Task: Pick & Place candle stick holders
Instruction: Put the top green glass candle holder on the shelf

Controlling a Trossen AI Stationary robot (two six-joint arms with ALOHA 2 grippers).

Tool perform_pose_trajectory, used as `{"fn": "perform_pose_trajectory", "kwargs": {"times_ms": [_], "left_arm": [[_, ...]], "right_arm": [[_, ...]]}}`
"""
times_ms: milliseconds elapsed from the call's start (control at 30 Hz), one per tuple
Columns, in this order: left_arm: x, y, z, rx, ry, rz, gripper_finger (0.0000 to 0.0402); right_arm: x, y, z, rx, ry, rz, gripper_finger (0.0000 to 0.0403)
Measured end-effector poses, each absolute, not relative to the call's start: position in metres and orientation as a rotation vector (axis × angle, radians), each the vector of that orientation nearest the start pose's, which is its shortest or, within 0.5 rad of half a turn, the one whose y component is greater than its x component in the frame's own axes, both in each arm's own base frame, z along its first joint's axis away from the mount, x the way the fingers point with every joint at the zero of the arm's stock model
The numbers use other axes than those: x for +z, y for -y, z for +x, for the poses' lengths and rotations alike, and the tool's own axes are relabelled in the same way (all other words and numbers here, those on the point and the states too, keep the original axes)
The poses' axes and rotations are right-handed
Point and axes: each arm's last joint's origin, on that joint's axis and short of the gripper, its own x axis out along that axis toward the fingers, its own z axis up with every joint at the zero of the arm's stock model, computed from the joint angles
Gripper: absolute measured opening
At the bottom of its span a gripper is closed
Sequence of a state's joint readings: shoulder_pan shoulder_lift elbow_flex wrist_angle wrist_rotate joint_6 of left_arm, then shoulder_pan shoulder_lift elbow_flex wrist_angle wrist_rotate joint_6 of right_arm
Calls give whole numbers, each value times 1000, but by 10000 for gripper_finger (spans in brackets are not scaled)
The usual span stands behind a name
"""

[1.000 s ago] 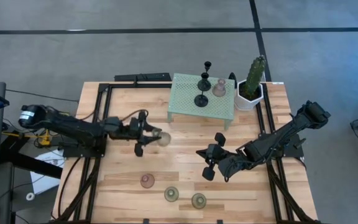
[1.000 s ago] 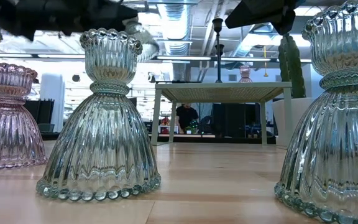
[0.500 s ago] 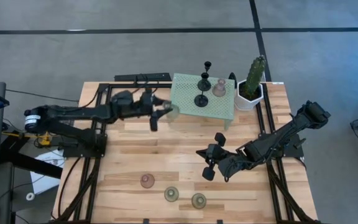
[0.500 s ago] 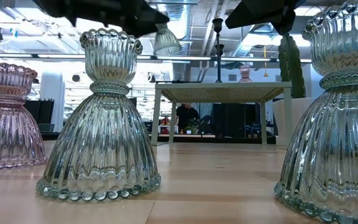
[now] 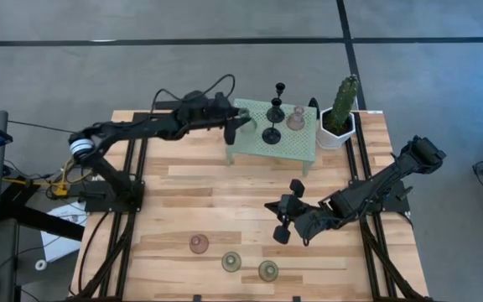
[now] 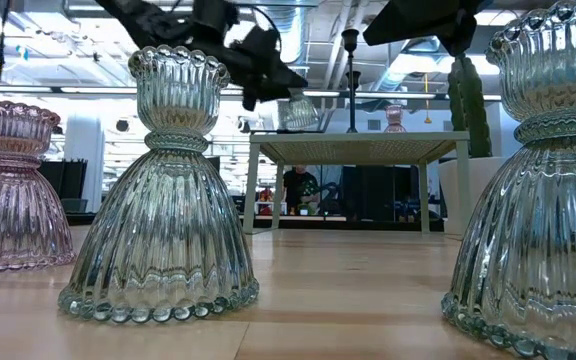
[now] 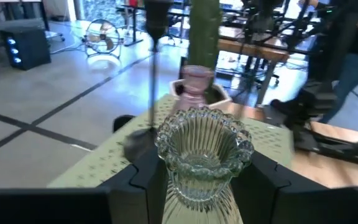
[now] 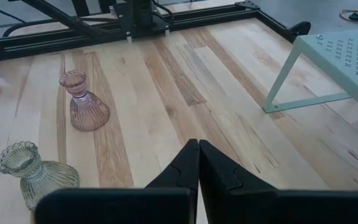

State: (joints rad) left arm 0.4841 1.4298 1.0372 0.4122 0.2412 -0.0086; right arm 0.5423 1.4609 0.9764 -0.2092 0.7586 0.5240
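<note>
My left gripper (image 5: 240,124) is shut on a pale green glass holder (image 7: 204,155) over the left end of the mint stand (image 5: 296,144). The holder also shows in the low view (image 6: 298,112). On the stand rest two black thin-stemmed holders (image 5: 272,126) (image 5: 279,92) and a pinkish one (image 5: 296,118), each on its base. A pinkish holder (image 5: 199,244) and two green ones (image 5: 231,262) (image 5: 267,270) stand near the table's front edge. My right gripper (image 5: 277,220) is shut and empty above the table's middle right. My left gripper pinches the green holder between its two fingers (image 7: 145,180), one on each side of the ribbed body below the cup (image 7: 194,186). The fingers come about level from the table's left. The holder stands roughly upright, cup up, its base close above the stand's top.
A green cactus in a white pot (image 5: 340,109) stands right of the stand at the far edge. Black frame rails (image 5: 132,168) run along both sides of the table. Bare wood (image 5: 225,201) lies between the stand and the front holders.
My left gripper has carried the green holder from the table's left middle toward the far edge and to the right, rising to the stand's left end. The holder has gone from lying tilted to roughly upright. My right gripper has kept still.
</note>
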Motion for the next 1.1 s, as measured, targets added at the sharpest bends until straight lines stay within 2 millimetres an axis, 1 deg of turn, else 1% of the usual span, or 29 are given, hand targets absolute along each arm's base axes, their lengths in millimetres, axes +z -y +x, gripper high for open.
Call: {"fn": "perform_pose_trajectory", "kwargs": {"times_ms": [100,233,400,533,700,1100], "left_arm": [[325,-160,300,270,7,-6,143],[316,-177,305,306,-20,-20,144],[307,-190,307,337,-30,-34,143],[304,-196,311,345,11,-31,144],[302,-197,313,346,25,-25,148],[303,-197,313,346,35,-15,205]], "right_arm": [[248,-141,270,-337,-477,87,0],[248,-142,270,-333,-478,86,0],[247,-141,269,-337,-488,77,0],[247,-141,269,-338,-491,73,0],[247,-141,269,-338,-491,73,0],[247,-141,269,-339,-494,71,0]]}}
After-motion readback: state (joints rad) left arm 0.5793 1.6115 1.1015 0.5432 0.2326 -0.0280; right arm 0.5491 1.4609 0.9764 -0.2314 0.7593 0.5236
